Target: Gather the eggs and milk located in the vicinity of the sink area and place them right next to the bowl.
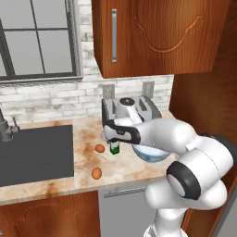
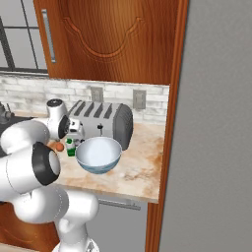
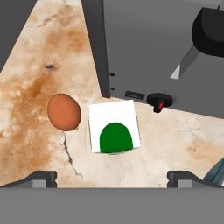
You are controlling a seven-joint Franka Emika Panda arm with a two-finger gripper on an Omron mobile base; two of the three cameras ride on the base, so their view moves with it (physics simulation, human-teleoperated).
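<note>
White milk carton (image 3: 114, 127) stands upright on the table (image 3: 175, 135) beside the toaster (image 3: 153, 48), directly below the wide-open, empty claw (image 3: 112, 177), centred between its fingertips; one egg (image 3: 64, 111) lies just beside.

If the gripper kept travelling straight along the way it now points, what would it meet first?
Most likely the milk: the open gripper looks down at the carton's top, roughly centred between its tips. An egg lies just aside; depth is unclear.

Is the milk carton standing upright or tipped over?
Upright. The hand view looks straight down on the milk carton, showing its square white top and green cap, and the left base view shows it standing on the counter.
</note>
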